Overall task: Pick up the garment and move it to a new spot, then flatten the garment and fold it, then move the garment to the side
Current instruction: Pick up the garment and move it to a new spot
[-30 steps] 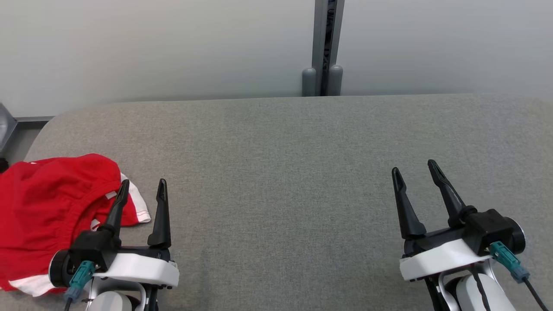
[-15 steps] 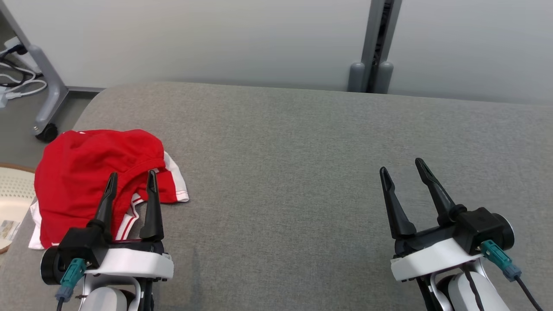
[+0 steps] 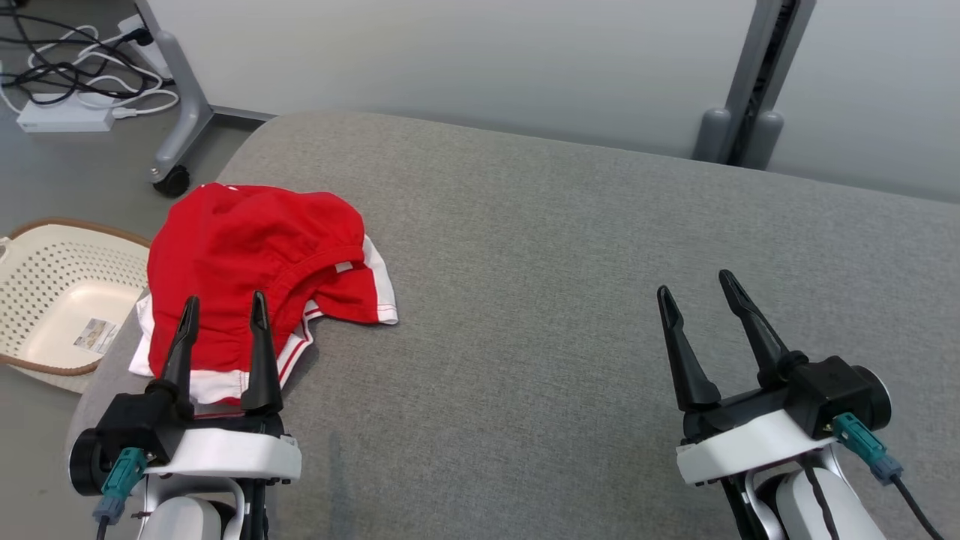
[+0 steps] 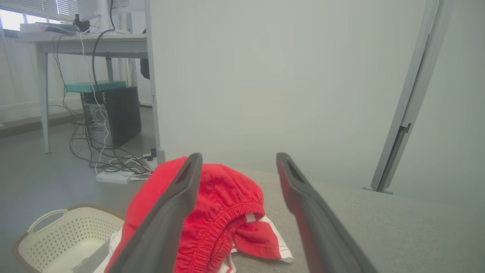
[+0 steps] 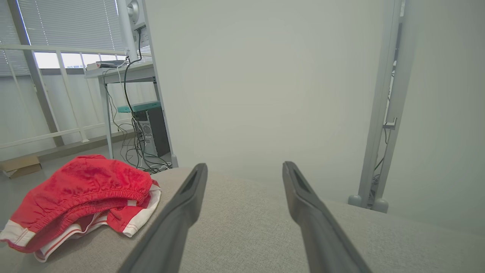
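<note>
Head view: we have turned left, bringing the crumpled red white-trimmed shorts [image 3: 255, 240] to the frame's centre-left on the grey fabric worktop [image 3: 525, 315]; left tool [image 3: 225, 298] and right tool [image 3: 694, 285] gape wide, empty, pickup pending.

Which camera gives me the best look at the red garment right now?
Head view: the red garment lies nearly whole from above, crumpled at the left edge of the grey surface. Left wrist view sees it close, but the left hand hides part. Right wrist view shows it side-on at the far left.
</note>
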